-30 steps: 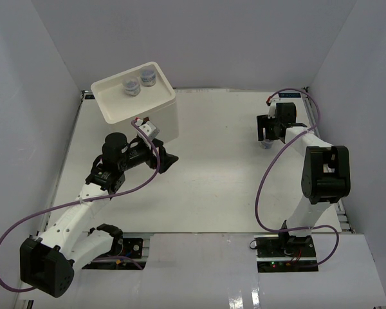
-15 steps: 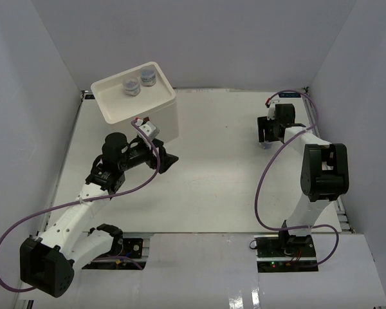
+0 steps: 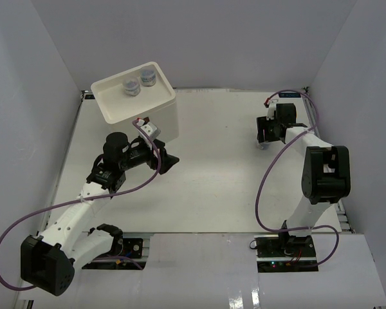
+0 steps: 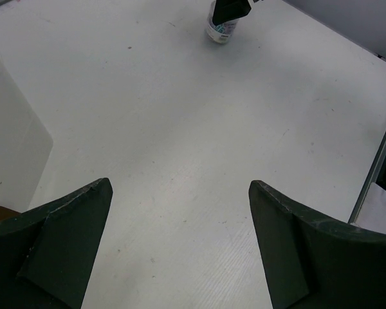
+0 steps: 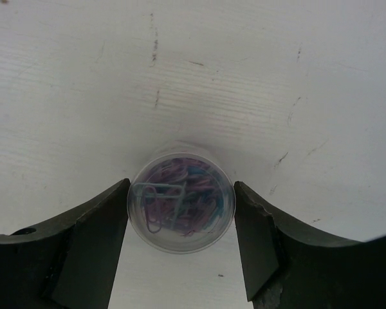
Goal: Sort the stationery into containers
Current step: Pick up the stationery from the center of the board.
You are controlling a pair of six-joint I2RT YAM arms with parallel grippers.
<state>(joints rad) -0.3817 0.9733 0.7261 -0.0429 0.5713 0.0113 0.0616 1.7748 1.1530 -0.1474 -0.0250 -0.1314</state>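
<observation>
A small clear jar [image 5: 180, 206] of bluish-purple paper clips stands on the table at the far right [image 3: 264, 146]. My right gripper [image 5: 181, 193] is down over it with both fingers pressed against its sides. The left wrist view shows this jar [image 4: 220, 29] far off under the right gripper [image 4: 231, 8]. Two more jars [image 3: 130, 87] [image 3: 147, 77] rest in the tray top of the white drawer unit [image 3: 166, 121] at the far left. My left gripper [image 3: 169, 161] hovers in front of that unit, wide open and holding nothing [image 4: 180, 183].
The white side wall of the drawer unit [image 4: 6, 148] is close to my left fingers. White enclosure walls rise at the left, back and right. The table's right edge [image 4: 379, 161] shows as a dark strip.
The right fingers have narrowed onto the jar's sides. The left arm has not moved.
</observation>
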